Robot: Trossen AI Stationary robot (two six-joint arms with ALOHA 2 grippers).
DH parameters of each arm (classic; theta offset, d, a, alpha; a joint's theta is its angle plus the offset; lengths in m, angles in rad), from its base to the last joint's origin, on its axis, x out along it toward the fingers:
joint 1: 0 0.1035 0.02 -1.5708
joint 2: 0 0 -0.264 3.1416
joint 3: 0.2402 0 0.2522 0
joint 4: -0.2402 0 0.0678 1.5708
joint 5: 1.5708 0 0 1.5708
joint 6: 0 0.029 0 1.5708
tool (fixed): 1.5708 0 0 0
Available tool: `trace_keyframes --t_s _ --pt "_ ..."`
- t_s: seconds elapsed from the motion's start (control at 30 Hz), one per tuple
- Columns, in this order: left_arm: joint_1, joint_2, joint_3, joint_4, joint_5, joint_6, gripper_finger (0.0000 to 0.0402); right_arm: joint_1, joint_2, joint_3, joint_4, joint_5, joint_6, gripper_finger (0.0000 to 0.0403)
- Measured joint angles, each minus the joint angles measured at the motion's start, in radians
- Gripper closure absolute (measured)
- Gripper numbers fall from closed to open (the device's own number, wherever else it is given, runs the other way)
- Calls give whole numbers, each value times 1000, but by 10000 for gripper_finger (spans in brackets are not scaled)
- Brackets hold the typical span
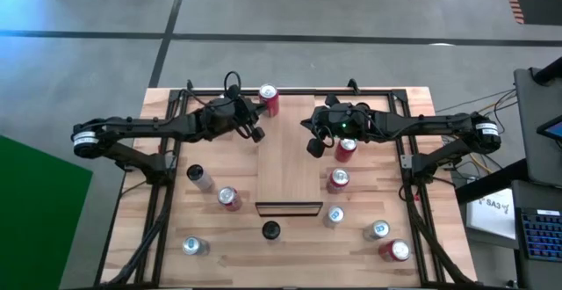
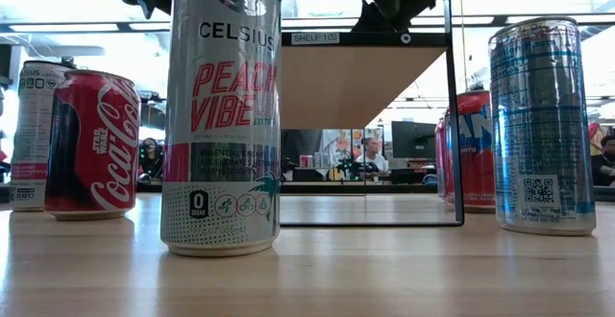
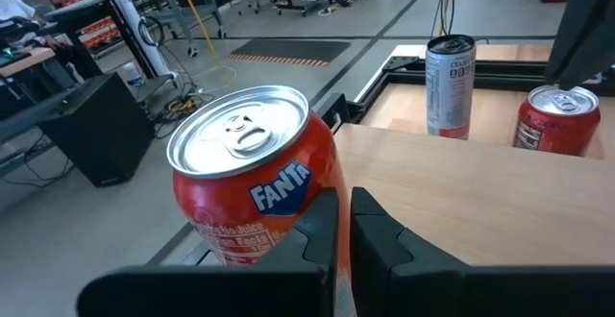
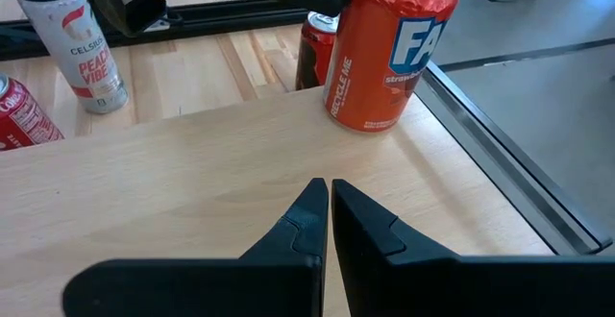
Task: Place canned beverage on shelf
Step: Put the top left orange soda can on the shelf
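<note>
Fanta can: upright on the shelf, at the shelf's far corner on the left arm's side, close to both edges there. Looks placed already, so probably the step in hand is getting clear of it.

Left gripper: fingers pressed together, nothing between them, tips just beside the can at the shelf's edge. Right gripper: likewise closed and empty, hovering over the shelf's bare middle, well apart from the can.

To do this well: draw the left gripper back along its own line, away from the can, not across it. Lift before swinging sideways. Avoid any brush against the can's wall; so near the shelf's corner, a small nudge may tip it off. Keep the right arm over the shelf's middle until the left one is clear.

Contents: lid sealed, pull tab flat, so presumably full and bottom-steady; liquid not visible. Shelf carries only this one can. Celsius Peach Vibe can and Coca-Cola can off the shelf, down on the tabletop beside it, both upright. More cans scattered around the shelf's near end and right side.
</note>
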Motion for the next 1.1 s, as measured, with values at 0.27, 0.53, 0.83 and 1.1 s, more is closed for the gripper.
trace_keyframes --t_s 0.27,0.53,0.83,1.1 --pt "5 2 0 3 0 -1 402 0 0 0 0 0 -4 392" --pt "6 3 0 -9 -28 -5 402 0 0 0 0 0 -13 392" --pt "6 3 0 -21 -36 -15 402 0 0 0 -1 0 -13 392" --pt "-16 -20 0 -27 8 -16 402 -21 0 0 28 -1 -44 392"
